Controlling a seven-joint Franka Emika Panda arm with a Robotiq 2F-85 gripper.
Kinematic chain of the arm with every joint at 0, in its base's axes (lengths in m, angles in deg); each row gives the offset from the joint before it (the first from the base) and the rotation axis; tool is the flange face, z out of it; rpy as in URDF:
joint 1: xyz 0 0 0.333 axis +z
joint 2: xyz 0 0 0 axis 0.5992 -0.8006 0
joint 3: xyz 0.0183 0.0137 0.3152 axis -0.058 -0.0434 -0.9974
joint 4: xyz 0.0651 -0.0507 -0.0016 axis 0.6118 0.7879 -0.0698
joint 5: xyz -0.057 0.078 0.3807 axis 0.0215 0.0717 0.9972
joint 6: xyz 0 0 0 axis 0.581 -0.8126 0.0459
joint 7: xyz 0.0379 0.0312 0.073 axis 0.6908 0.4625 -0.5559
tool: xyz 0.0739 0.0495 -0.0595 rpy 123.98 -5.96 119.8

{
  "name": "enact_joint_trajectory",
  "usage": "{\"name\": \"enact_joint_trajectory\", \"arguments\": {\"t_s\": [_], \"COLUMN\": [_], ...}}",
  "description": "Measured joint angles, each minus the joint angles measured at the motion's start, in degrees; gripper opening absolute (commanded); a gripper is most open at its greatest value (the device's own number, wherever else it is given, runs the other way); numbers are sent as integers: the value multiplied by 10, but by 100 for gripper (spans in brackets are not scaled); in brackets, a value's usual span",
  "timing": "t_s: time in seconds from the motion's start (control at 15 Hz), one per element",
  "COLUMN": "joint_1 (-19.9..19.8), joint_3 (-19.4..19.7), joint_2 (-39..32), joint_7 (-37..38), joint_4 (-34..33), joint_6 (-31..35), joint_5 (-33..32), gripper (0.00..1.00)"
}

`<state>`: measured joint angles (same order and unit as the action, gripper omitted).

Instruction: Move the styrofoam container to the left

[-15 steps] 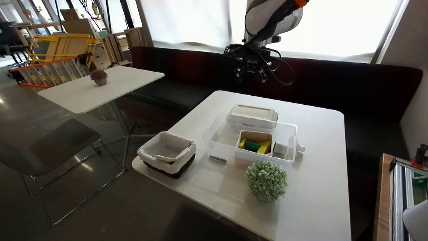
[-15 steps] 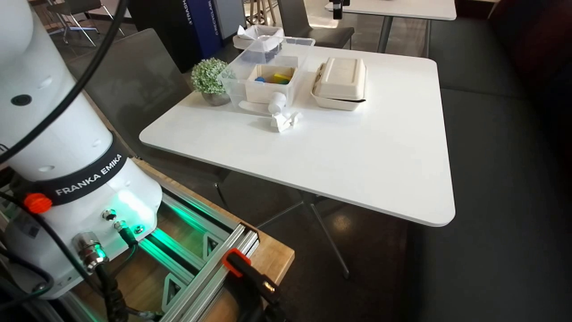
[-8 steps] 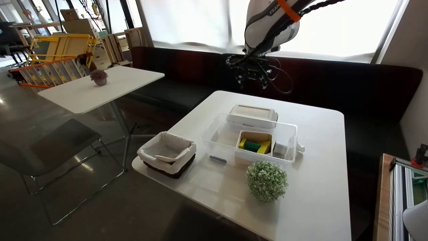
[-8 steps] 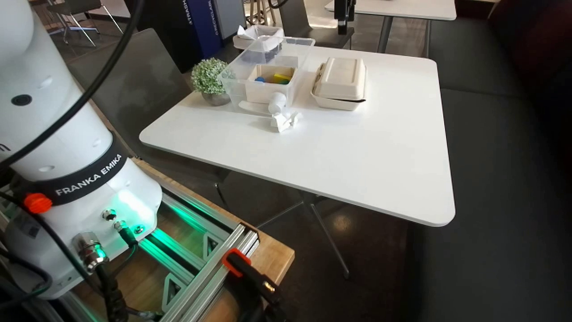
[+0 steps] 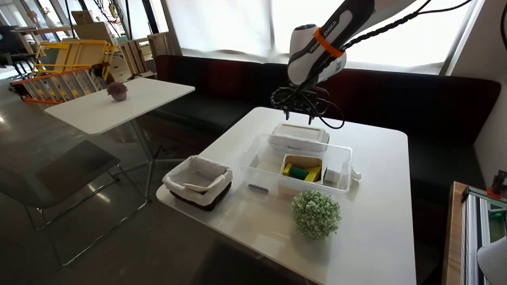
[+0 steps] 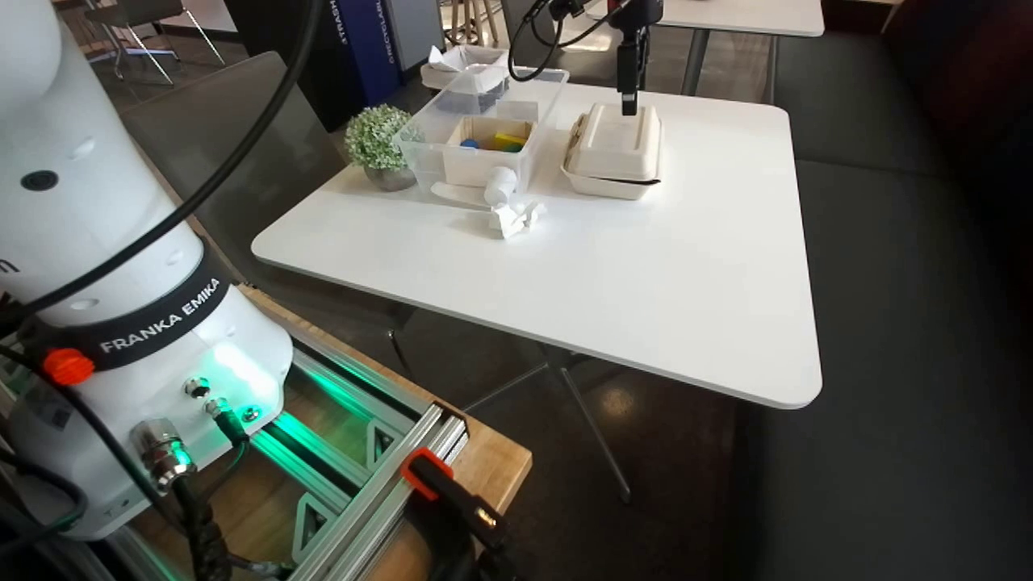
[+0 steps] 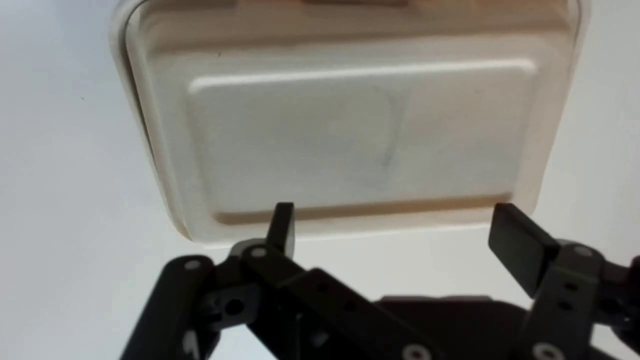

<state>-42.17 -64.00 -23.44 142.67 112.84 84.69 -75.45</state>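
Observation:
The styrofoam container (image 5: 300, 133) is a closed beige clamshell box on the white table; it also shows in an exterior view (image 6: 620, 145). In the wrist view the container's lid (image 7: 365, 135) fills the upper middle, with its far part cut off by the top edge. My gripper (image 5: 298, 118) hangs above the container, pointing down, and also shows in an exterior view (image 6: 629, 111). In the wrist view the gripper's two fingers (image 7: 393, 215) are wide apart with nothing between them. Their tips overlap the lid's lower edge in the picture; I see no contact.
A transparent bin (image 5: 253, 178) stands beside the container, with a wooden box of coloured blocks (image 5: 303, 172) in it. A potted plant (image 5: 316, 213), a cloth-lined basket (image 5: 198, 178), a small grey bar (image 5: 258, 188) and crumpled white paper (image 6: 512, 218) are also on the table (image 6: 646, 290).
My gripper has come down from above the table's far side to just over the container. The gripper stays open. The container and other objects have not moved.

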Motion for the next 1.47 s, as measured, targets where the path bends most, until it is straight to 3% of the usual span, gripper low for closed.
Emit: {"name": "enact_joint_trajectory", "arguments": {"t_s": [0.4, 1.47], "joint_1": [15, 44], "joint_3": [29, 56], "joint_2": [-34, -85], "joint_7": [0, -5], "joint_4": [-27, -64], "joint_6": [3, -1], "joint_5": [-8, -49], "gripper": [100, 100]}}
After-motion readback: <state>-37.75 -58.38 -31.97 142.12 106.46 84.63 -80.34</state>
